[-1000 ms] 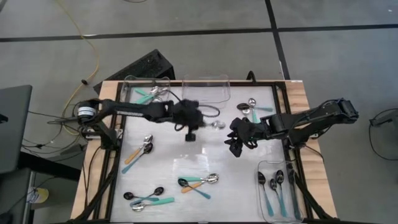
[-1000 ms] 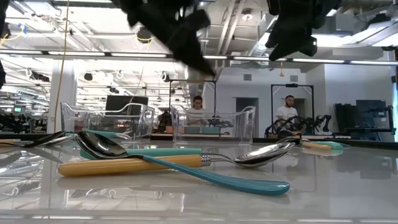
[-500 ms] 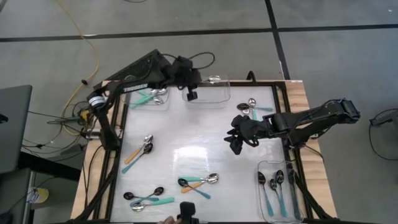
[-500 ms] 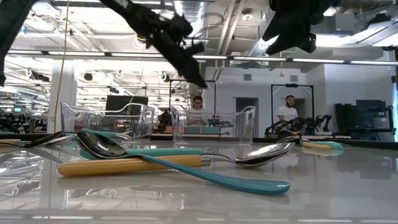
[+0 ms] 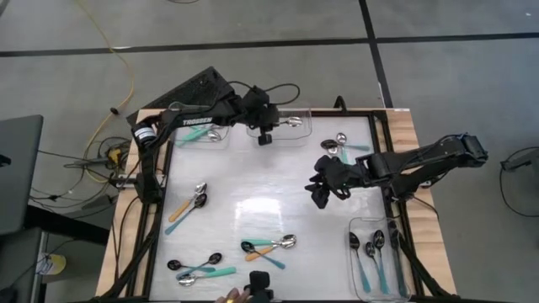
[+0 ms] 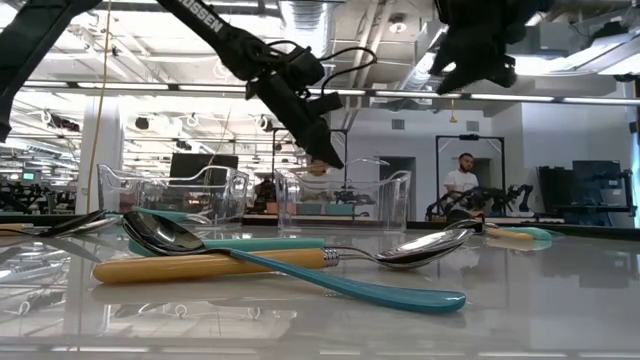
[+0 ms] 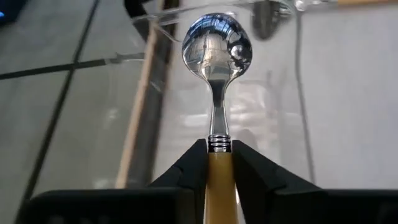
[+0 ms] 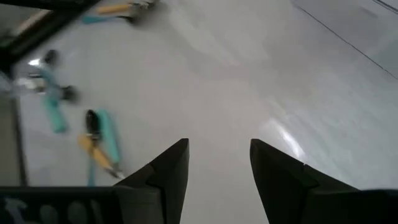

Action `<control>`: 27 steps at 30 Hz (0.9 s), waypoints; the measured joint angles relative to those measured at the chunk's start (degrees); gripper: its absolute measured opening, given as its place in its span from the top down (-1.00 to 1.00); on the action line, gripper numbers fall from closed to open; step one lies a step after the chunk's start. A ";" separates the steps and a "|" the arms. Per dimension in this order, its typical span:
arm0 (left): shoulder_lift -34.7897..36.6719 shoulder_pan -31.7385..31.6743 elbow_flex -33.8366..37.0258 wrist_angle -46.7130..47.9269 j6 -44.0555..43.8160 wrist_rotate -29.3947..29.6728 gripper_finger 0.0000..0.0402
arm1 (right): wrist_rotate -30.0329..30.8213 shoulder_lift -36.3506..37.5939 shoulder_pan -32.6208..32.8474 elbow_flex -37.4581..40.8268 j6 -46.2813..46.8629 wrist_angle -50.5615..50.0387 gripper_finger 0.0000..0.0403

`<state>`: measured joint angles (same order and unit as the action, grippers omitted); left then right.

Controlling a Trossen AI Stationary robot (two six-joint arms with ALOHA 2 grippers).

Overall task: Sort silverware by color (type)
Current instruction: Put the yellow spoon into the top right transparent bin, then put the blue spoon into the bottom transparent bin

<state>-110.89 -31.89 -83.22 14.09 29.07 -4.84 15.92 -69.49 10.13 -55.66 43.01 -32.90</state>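
Near edge of desk [image 5: 253,198]: a crossed cluster of spoons [image 5: 268,247], teal and orange handles, lies flat; a second group [image 5: 199,266] sits toward my left corner.
Near right bin [image 5: 376,252]: holds black-bowled, teal-handled spoons [image 5: 375,246], laid lengthwise.
Left-side pair [image 5: 189,202]: two spoons, one orange-handled and one teal-handled, lie together on the desk, apart from both arms.
My right end effector [image 5: 322,192]: hangs above mid-desk, fingers spread apart, nothing between them; bare desk shows through the gap in its wrist view.
Far right spoons [image 5: 340,145]: lie on the desk just beyond my right end effector.
My left end effector [image 7: 219,163]: clenched on the orange handle of a silver-bowled spoon [image 7: 216,42], bowl pointing forward.
Held spoon location: raised over the middle far bin [image 5: 283,119], above its wall, not resting inside.
Far left bin [image 5: 195,124]: contains teal-handled spoons [image 5: 202,130].
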 joint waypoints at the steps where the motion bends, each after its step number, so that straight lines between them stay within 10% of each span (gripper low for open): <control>1: 0.00 0.09 0.00 0.05 0.05 0.88 0.60 | 0.14 0.00 -0.35 0.00 1.43 -1.99 0.04; 8: 0.46 1.58 -0.49 0.07 -1.30 11.01 0.09 | -1.04 -0.02 -8.20 0.00 2.67 -16.16 0.04; 27: 26.00 11.08 -15.24 40.20 -14.92 20.12 -0.05 | -3.99 -17.01 -46.52 0.00 -58.81 -23.79 0.04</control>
<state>-84.89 -20.82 -98.46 54.30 14.15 15.27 11.92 -86.51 -36.40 -55.66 -15.81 -56.69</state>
